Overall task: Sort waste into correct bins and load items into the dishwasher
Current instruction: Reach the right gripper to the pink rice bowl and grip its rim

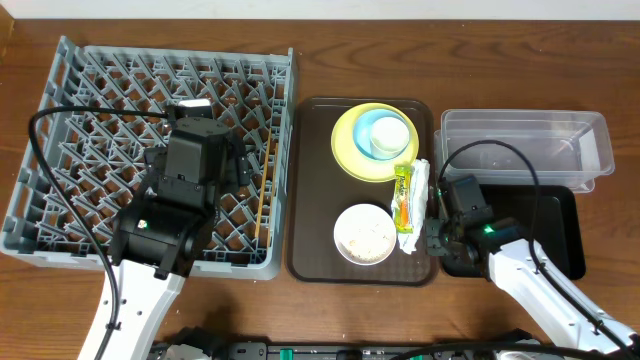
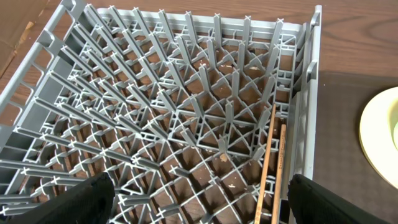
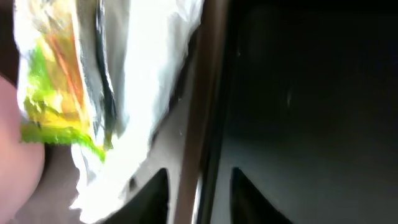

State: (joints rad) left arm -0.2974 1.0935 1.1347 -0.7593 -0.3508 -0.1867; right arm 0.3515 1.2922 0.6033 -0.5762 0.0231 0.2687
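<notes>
Right gripper (image 3: 199, 199): sits at the lower right edge of the brown serving tray (image 1: 310, 200), over the seam between that tray and the black tray (image 1: 565, 240). Wrist view is blurred. Two dark fingertips show at bottom centre, slightly parted, with the brown rim and the black tray's edge under the gap. Nothing held.

Napkin (image 3: 155, 74): crumpled white paper, glossy in the glare, just beside the gripper's fingertip on the picture-left side. Contact cannot be told. Overhead it lies along the tray's right rim.

Sachet (image 3: 53, 81): small yellow-green wrapper with creased foil, on the far side of the napkin from the gripper and touching it.

Black tray: shallow, smooth, dark. It fills the right half of the wrist view.

Left gripper (image 2: 199, 205): poised over the dish rack (image 2: 155, 93) at left of the overhead frame, fingers spread wide, holding nothing.

Rack: grey plastic, lattice base, rows of upright pegs.

Chopsticks (image 2: 273, 168): two thin wooden sticks lying side by side inside the rack along its right wall, at lower right of the left wrist view, close to the picture-right finger.
</notes>
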